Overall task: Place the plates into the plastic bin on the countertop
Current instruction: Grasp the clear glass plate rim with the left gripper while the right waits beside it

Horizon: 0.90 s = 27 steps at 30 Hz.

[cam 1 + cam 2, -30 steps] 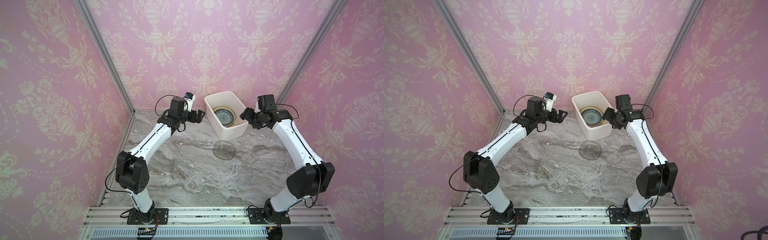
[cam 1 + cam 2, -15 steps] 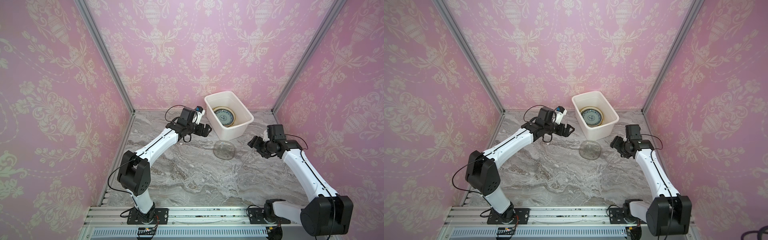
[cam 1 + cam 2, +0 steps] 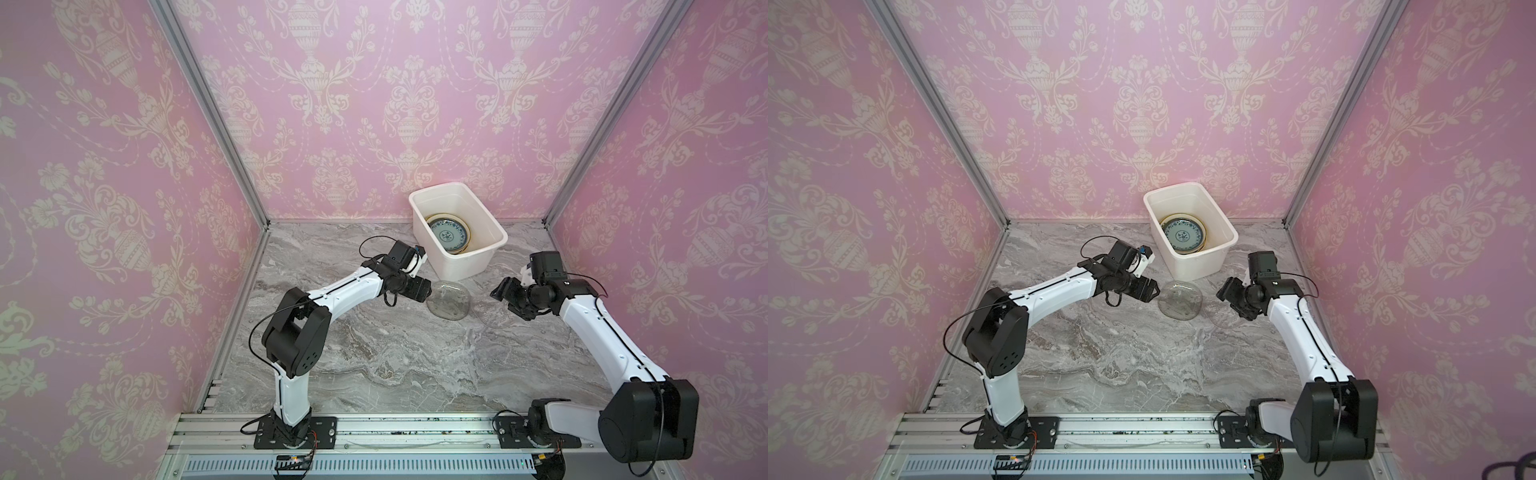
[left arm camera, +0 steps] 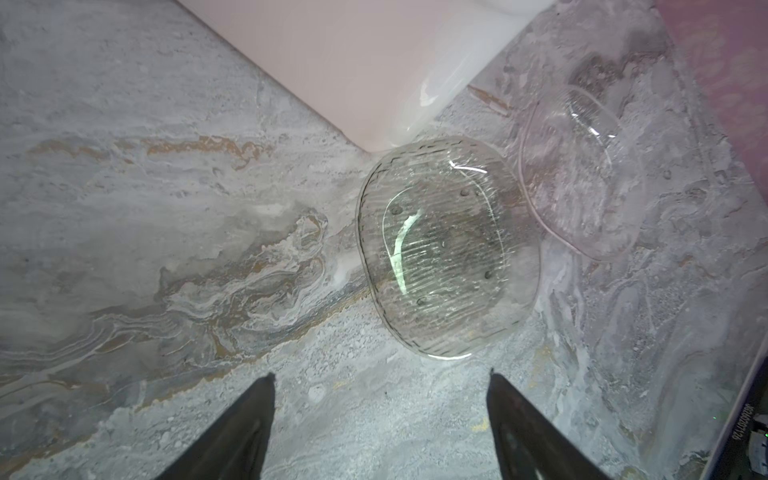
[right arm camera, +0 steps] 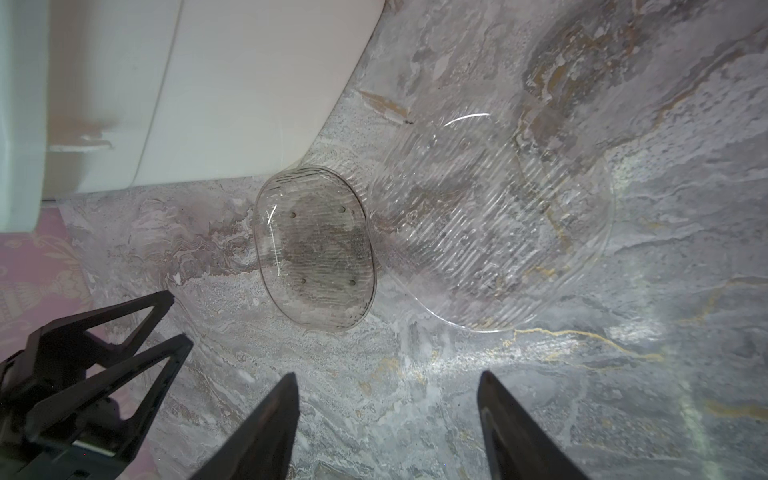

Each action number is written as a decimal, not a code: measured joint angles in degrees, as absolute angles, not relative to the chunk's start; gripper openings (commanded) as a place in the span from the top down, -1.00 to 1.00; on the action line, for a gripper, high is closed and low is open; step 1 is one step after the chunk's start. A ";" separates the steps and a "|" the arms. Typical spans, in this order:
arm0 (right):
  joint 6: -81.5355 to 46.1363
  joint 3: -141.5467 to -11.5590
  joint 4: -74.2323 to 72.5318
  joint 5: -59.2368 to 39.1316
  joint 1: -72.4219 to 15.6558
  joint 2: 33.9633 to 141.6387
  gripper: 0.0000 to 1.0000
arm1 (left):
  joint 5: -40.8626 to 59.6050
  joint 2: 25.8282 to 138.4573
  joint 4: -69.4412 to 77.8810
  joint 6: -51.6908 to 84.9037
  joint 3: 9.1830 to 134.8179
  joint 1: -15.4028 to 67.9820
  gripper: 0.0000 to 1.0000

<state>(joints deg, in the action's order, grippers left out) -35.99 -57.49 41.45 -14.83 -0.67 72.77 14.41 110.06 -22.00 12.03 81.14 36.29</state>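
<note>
The white plastic bin (image 3: 461, 266) (image 3: 1196, 266) stands at the back of the countertop (image 3: 374, 353). Inside it a blue-patterned plate (image 3: 449, 236) (image 3: 1182, 236) lies on a yellow-rimmed one. In front of the bin a small ribbed clear glass plate (image 3: 449, 300) (image 4: 449, 249) (image 5: 316, 249) lies flat, with a larger clear glass plate (image 3: 492, 318) (image 4: 582, 178) (image 5: 498, 224) beside it on the right. My left gripper (image 3: 424, 289) (image 4: 381, 374) (image 5: 176, 318) hangs open at the small plate's left edge, holding nothing. My right gripper (image 3: 505, 293) (image 5: 387, 375) is open and empty over the larger plate's right side.
Pink wallpapered walls with metal corner posts (image 3: 216, 124) close in the countertop on three sides. The bin's front corner (image 4: 374, 137) sits close to the small glass plate. A metal rail (image 3: 395, 428) carries both arm bases along the front edge.
Both arms came away from the bin and down toward the counter. The left gripper now sits beside the small glass plate, and the right gripper swung forward to the larger glass plate.
</note>
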 measured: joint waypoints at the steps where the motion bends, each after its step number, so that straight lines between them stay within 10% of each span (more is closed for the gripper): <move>1: -35.99 -58.00 41.85 -14.90 -0.97 73.01 -0.37 | 14.22 111.26 -22.00 12.62 81.14 36.36 -0.56; 27: -35.77 -60.60 45.58 -15.66 -2.46 73.84 -0.36 | 14.92 124.14 -18.90 21.47 88.49 36.36 0.28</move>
